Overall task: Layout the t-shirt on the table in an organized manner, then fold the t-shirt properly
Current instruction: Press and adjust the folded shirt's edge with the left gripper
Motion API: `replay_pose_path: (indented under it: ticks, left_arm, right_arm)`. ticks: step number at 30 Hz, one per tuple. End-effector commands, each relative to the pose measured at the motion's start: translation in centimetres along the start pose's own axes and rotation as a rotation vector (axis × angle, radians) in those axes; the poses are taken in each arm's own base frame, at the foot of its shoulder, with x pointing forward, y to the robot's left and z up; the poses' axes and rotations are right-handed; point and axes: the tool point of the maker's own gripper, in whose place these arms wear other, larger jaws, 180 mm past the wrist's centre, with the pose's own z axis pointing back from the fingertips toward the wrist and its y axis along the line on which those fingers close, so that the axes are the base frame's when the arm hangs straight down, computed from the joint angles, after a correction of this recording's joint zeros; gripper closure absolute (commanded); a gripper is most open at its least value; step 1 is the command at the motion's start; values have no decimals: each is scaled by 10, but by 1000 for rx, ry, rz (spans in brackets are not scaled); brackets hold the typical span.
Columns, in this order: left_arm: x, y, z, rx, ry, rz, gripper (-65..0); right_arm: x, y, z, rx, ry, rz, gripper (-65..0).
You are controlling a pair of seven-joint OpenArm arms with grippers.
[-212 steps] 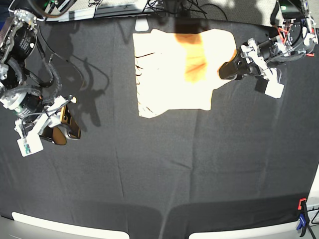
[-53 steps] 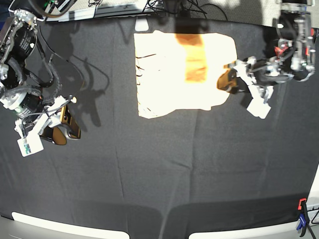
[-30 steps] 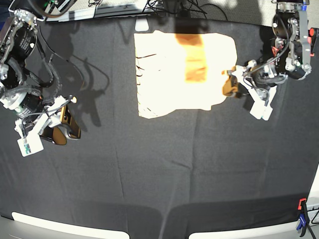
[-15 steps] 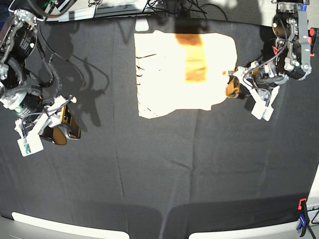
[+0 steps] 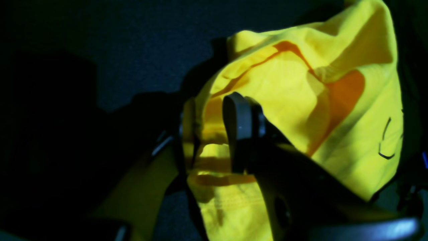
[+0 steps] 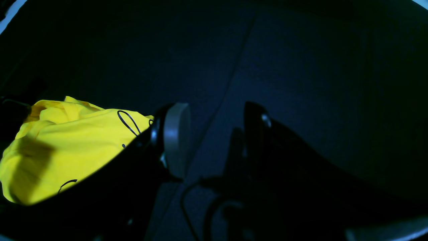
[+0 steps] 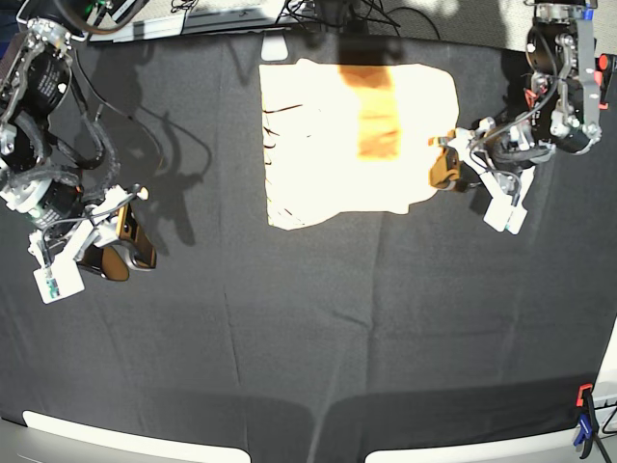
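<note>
The t-shirt (image 7: 352, 145) lies partly folded near the far edge of the table (image 7: 318, 328), its outline uneven. The left gripper (image 5: 214, 134) is part open over the shirt's edge; the right gripper (image 6: 214, 140) hangs released, well apart. Folding looks unfinished.

Left tool (image 7: 445, 170) swung back from over t-shirt (image 7: 328, 145) to its side edge, jaws apart.
</note>
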Motion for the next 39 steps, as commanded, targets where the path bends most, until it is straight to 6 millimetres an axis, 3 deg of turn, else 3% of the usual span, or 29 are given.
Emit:
replay_pose_path:
  ticks: [1,8,13,15,18,21,26,31,39]
  left_arm:
    - [14,-2,3,-11,-44,-13,-156]
    - [-3,5,4,35,2,-32,-156]
    - [-4,5,4,34,-2,-31,-156]
    - [-5,4,3,30,2,-33,-126]
    - [-7,-3,0,12,10,-42,0]
    - [-5,-14,-6,-10,-9,-68,0]
    - [22,-5,-5,54,-152,-156,0]
    - [57,31,14,208,-298,-143,0]
    - [54,42,16,262,-266,-190,0]
  right_arm:
    - [16,0,4,4,-54,34,-258]
    - [16,0,4,4,-54,34,-258]
    - [17,0,4,3,-57,35,-258]
    - [17,0,4,3,-56,35,-258]
    - [17,0,4,3,-57,35,-258]
    - [17,0,4,3,-55,35,-258]
    - [16,0,4,3,-53,35,-258]
    - [16,0,4,3,-54,35,-258]
    - [17,1,4,6,-57,35,-258]
